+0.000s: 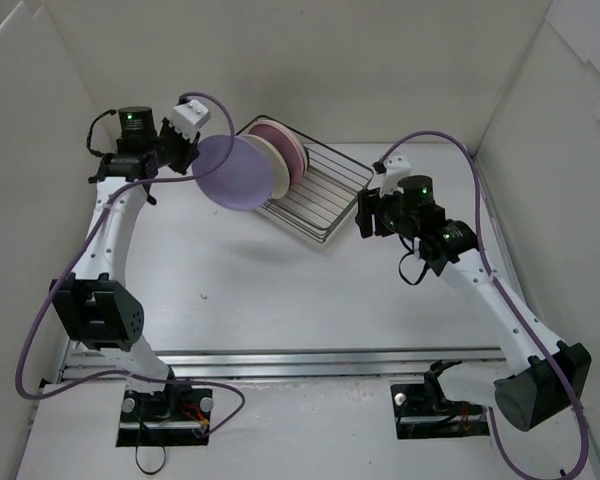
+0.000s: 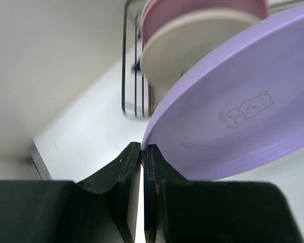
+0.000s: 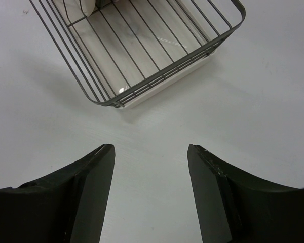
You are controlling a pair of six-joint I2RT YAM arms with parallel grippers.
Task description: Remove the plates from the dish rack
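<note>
My left gripper [image 1: 195, 150] [image 2: 142, 148] is shut on the rim of a round lavender plate [image 1: 235, 173] [image 2: 233, 111]. It holds the plate tilted in the air at the left end of the dish rack [image 1: 325, 195] [image 2: 129, 76]. A cream plate [image 1: 280, 165] [image 2: 187, 45] and a pink plate [image 1: 285, 140] [image 2: 192, 7] stand upright in the rack's left part behind the lavender one. My right gripper [image 1: 363, 215] [image 3: 151, 149] is open with nothing between its fingers. It hovers over the table just off the rack's right end [image 3: 142, 50].
White walls enclose the table on the left, back and right. The rack's right half shows only bare wires over a white drip tray [image 3: 162, 81]. A metal rail [image 1: 310, 360] runs along the near edge by the arm bases.
</note>
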